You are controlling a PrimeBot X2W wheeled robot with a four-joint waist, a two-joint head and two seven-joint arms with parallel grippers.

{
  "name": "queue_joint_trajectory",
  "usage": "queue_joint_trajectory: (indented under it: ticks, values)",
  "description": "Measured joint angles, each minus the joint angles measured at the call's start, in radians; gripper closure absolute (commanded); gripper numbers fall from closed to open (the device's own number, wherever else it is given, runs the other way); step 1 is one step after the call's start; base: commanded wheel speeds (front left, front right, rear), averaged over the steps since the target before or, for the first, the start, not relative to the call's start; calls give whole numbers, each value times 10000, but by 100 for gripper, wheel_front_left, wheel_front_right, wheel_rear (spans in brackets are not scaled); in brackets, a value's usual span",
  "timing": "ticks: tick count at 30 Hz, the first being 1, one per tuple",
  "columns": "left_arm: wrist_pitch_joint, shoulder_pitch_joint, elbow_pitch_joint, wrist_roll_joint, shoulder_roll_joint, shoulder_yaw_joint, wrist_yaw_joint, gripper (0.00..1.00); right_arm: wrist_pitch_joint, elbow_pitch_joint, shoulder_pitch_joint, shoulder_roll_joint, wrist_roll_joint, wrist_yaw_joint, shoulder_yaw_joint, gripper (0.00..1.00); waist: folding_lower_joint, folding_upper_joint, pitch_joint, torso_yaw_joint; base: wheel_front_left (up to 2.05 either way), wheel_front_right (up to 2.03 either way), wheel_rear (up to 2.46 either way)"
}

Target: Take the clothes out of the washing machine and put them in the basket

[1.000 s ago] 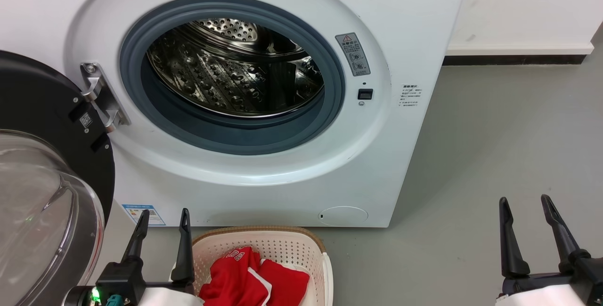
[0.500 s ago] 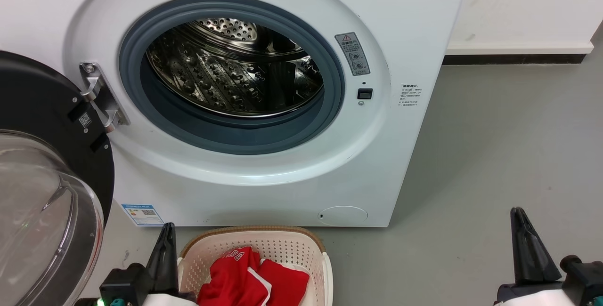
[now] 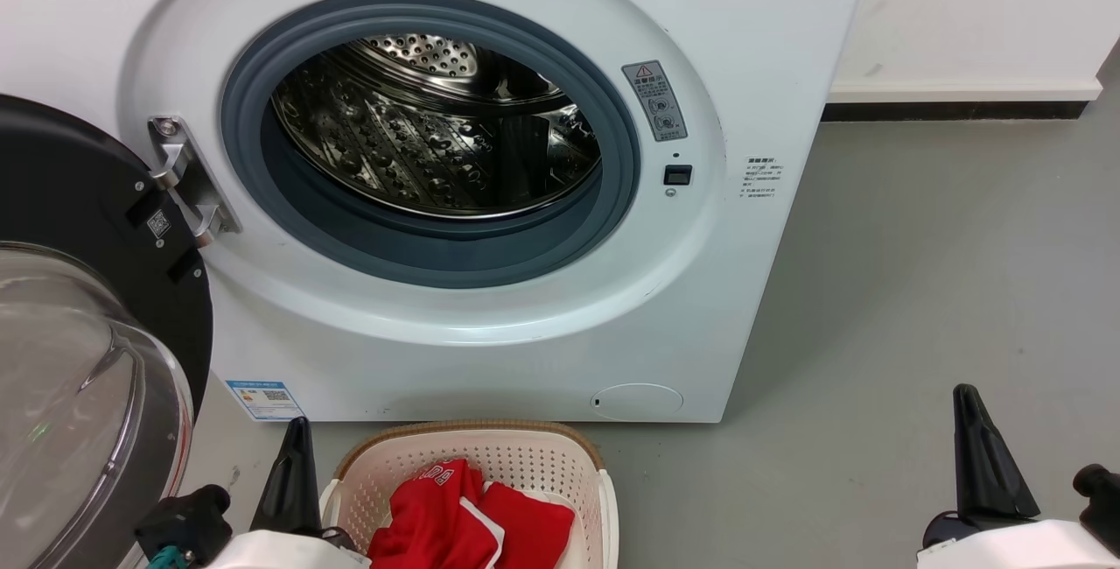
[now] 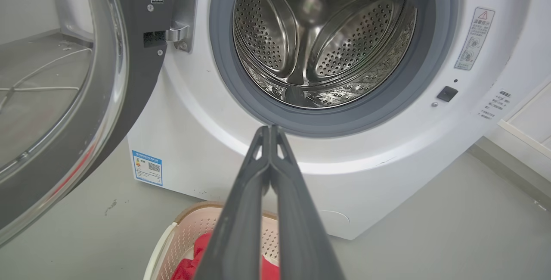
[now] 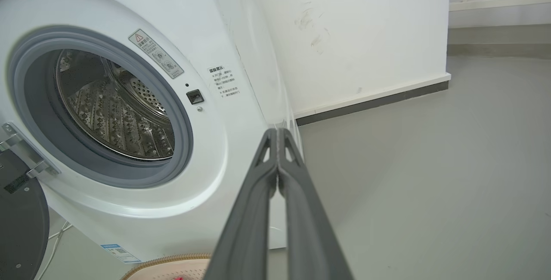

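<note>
The clothes (image 3: pixel 472 521) lie in the basket (image 3: pixel 477 426) before the washing machine (image 3: pixel 700 289); both jaws are pressed together, empty. I would check the drum (image 4: pixel 344 43) (it looks bare) before retreating.

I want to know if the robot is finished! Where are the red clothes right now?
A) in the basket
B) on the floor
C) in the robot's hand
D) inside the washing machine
A: the clothes lie heaped inside the basket, in front of the washing machine.
</note>
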Motion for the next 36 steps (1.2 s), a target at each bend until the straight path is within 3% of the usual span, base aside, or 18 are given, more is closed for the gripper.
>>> queue_joint_trajectory:
  ticks: [36]
  values:
    - [1290,-770,474,-5476,0,242,-224,100,1193,855,-884,-155,5808,-2,127,100,0,0,-24,35,0,0,0]
